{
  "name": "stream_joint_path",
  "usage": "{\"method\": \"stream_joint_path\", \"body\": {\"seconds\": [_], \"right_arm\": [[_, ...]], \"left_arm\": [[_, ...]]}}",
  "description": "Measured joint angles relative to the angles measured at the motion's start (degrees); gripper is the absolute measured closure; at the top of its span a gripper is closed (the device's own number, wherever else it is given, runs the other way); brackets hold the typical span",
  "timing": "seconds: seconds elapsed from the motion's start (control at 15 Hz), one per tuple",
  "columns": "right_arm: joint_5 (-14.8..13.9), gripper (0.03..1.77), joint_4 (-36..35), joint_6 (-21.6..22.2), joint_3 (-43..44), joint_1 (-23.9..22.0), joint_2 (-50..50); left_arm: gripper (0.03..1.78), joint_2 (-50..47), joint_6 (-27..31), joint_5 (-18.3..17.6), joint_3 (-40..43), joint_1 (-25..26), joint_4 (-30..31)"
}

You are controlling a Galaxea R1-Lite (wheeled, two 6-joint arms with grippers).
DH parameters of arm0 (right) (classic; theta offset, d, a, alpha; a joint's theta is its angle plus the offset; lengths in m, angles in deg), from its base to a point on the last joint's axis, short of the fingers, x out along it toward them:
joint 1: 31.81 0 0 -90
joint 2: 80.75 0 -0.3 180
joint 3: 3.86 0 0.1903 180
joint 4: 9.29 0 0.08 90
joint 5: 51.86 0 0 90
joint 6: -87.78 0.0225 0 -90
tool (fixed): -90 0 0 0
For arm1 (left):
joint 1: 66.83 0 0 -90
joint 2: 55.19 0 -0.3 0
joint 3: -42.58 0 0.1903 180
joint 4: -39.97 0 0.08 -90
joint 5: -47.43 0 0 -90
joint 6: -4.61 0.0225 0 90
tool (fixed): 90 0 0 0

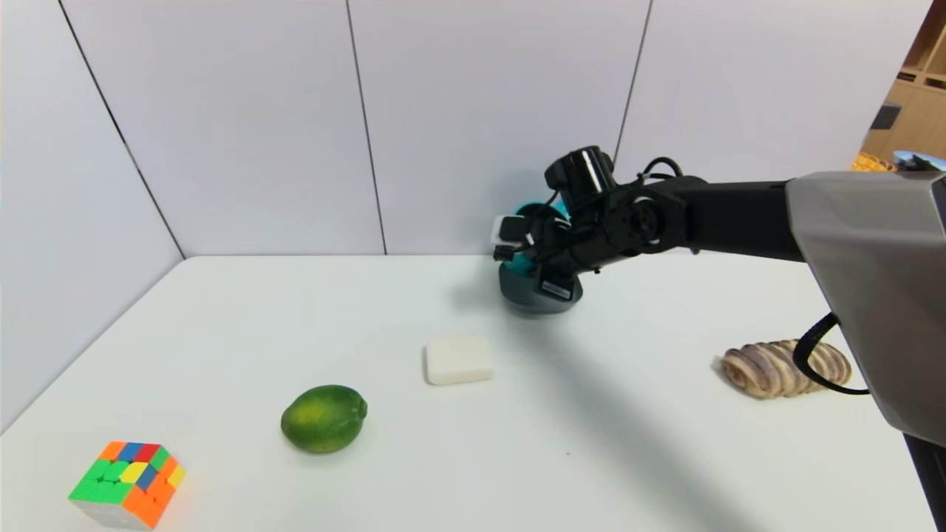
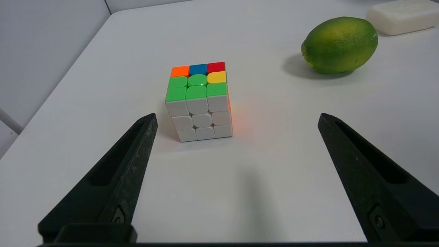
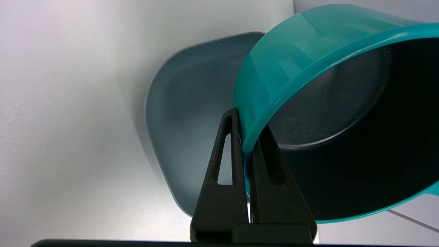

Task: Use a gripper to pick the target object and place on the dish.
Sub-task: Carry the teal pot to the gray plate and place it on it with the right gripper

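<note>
Mug [image 3: 274,82] rim — pinched by right end effector [image 3: 247,137] — over dish [image 3: 192,113]

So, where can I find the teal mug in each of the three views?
Head view: the mug is right of centre, near the wall, partly hidden by the right gripper.
Left wrist view: it is not in this picture.
Right wrist view: it fills much of the right side, its rim between the fingers of the gripper.
Shared landmark: the grey dish, under or beside the mug in the head and right wrist views; the left wrist view does not show it.
</note>
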Motion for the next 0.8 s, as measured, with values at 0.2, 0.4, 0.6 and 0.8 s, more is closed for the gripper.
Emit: {"method": "stream_joint_path", "body": {"seconds": [0.2, 0.4, 0.6, 0.8], "right_arm": [[-0.09, 1.70, 0.05, -0.01, 0.00, -0.37, 0.99], [-0.06, 1.70, 1.29, -0.15, 0.02, -0.41, 1.32], [-1.22, 1.70, 1.68, -0.23, 0.05, -0.35, 1.35], [-2.12, 1.70, 2.78, -0.28, 0.10, -0.11, 1.29]], "left_arm": [[0.12, 0.00, 0.00, 0.01, 0.00, 0.00, -0.02], [0.12, 0.00, 0.00, 0.01, 0.00, 0.00, 0.00], [0.12, 0.00, 0.02, 0.01, 0.00, 0.00, -0.02], [0.12, 0.00, 0.02, 0.01, 0.00, 0.00, 0.00]]}}
